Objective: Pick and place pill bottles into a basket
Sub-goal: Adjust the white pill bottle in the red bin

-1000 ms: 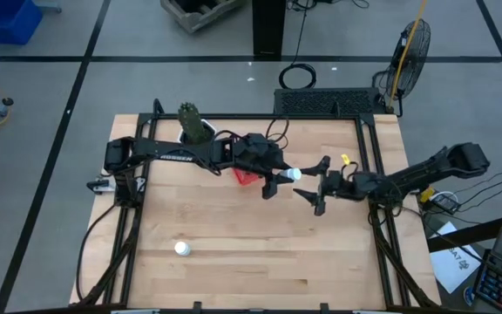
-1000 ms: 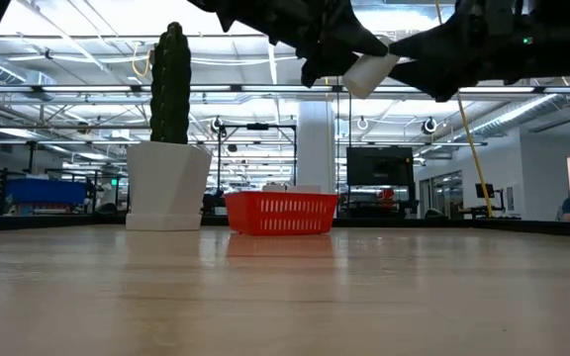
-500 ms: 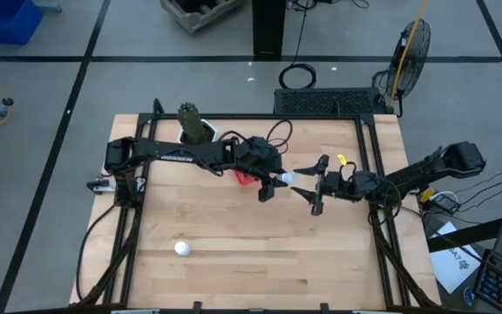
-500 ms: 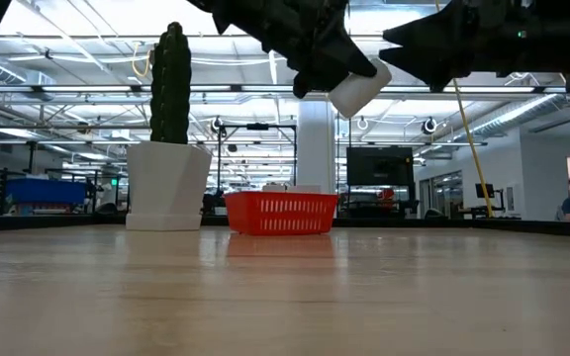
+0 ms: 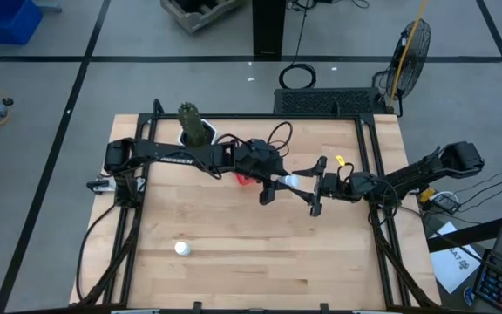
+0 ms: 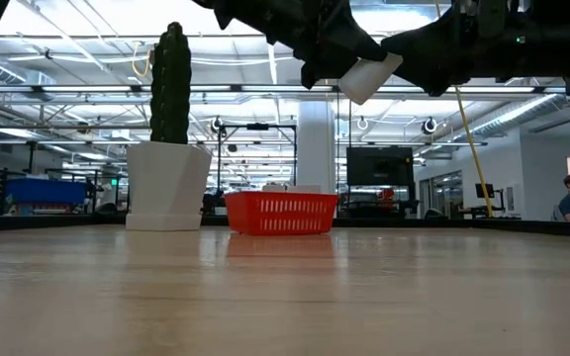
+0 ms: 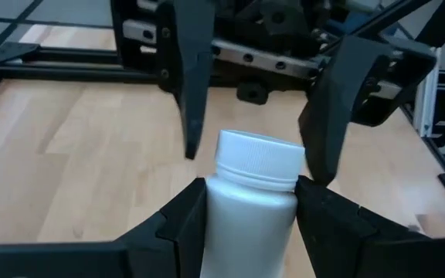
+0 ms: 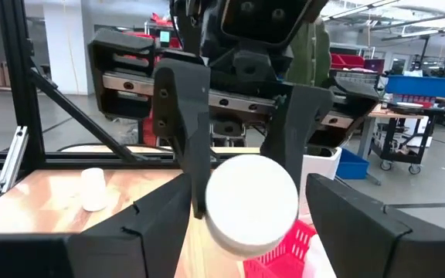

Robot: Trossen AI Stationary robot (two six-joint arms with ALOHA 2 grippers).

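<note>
My left gripper [image 5: 277, 185] is shut on a white pill bottle [image 5: 289, 180] in the air above the table's middle. The bottle's cap [image 7: 258, 157] points toward the table's right. My right gripper [image 5: 315, 185] is open. Its two fingers stand on either side of the cap [image 8: 252, 205], close to it, and I see no touch. The red basket [image 6: 281, 213] stands by its base on the table at the far middle, partly under my left arm in the high view [image 5: 244, 178]. Another pill bottle [image 5: 181, 249] stands on the table near the front left. My left gripper pinches the bottle's body [image 7: 247, 212] just below the cap between its two fingers [image 7: 184, 220]. The fingers come from the table's left, and the bottle lies along them with its cap out past their tips. The bottle is lifted clear, tilted [image 6: 369, 77].
A white hexagonal pot with a green cactus [image 5: 195, 127] stands at the far left beside the basket; it also shows in the low view [image 6: 169, 183]. Black frame rails [image 5: 375, 174] run along the table's sides. Bare wood lies across the near half.
My right gripper has barely moved, and its open fingers still stand around the bottle's cap. My left gripper has shifted the bottle slightly, dipping and coming back up, and still holds it.
</note>
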